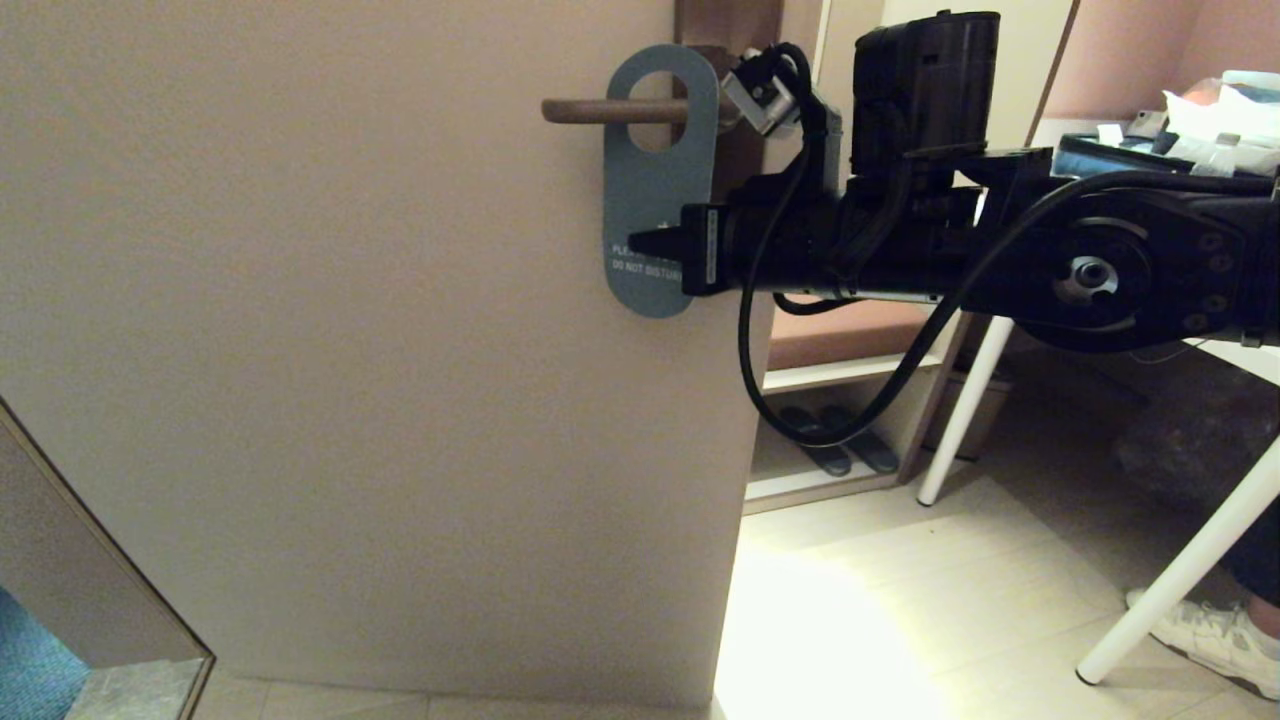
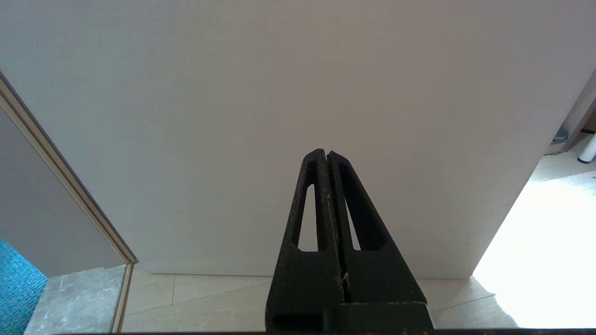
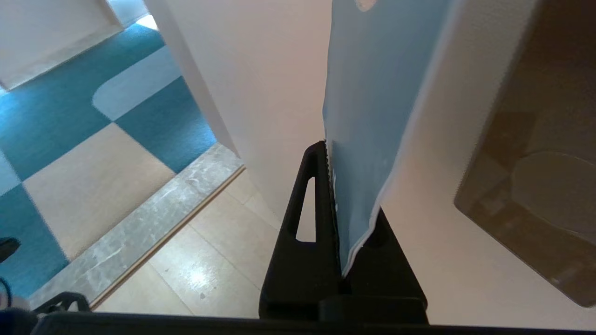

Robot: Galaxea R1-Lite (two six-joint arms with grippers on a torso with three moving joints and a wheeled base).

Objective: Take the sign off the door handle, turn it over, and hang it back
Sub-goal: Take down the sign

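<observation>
Jaws of the right gripper (image 1: 650, 243) pinch the sign's (image 1: 655, 190) lower edge, ready to slide it off the door handle (image 1: 610, 110); left gripper (image 2: 327, 156) parked, closed empty.

- You stood before a broad, plain beige door panel (image 1: 350, 350) that filled most of the head view.
- Pale rectangular floor tiles (image 1: 900, 600) caught a bright patch of light beside its edge.
- A white-legged table (image 1: 960, 410) stood to your right, near a low shelf holding dark slippers (image 1: 835, 445).
- Beyond the grey marble threshold (image 3: 139, 232) lay teal-and-beige patterned carpet (image 3: 70, 130).
</observation>
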